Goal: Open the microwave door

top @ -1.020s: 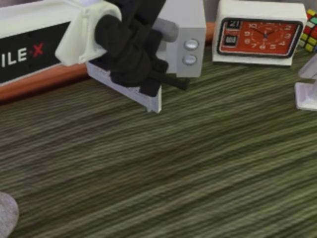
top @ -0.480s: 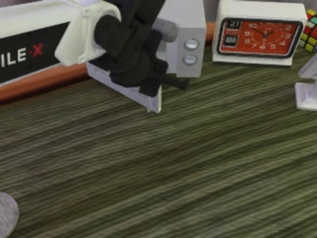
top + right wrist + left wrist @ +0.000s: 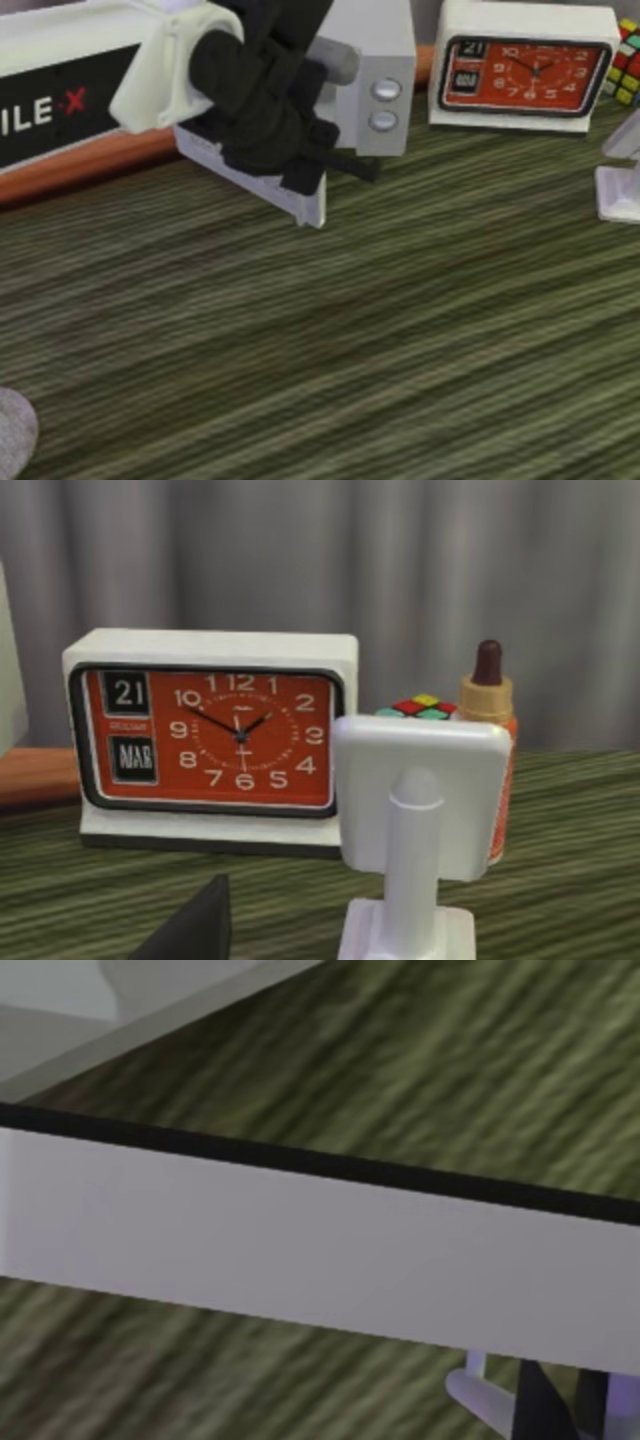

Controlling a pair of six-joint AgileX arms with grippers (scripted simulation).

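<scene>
The light-grey microwave point(image 3: 375, 40) stands at the back of the table, its two silver knobs point(image 3: 385, 105) facing front. The microwave door point(image 3: 310, 205) is swung out at an angle toward the table's front. My left gripper point(image 3: 318, 160) is shut on the door's handle at its free edge. In the left wrist view the door point(image 3: 320, 1250) runs across as a pale band with a black line along one side. The handle strip point(image 3: 480, 1400) sits between my left gripper's dark fingers point(image 3: 540, 1410). The right arm is out of the top view, parked near the white stand.
A white box with a red clock face point(image 3: 525, 70) point(image 3: 210, 740) stands right of the microwave. At the far right are a colour cube point(image 3: 625, 60) point(image 3: 415, 708), a brown-capped bottle point(image 3: 490, 695) and a white stand point(image 3: 620, 185) point(image 3: 420, 780). A grey round object point(image 3: 12, 430) lies front left.
</scene>
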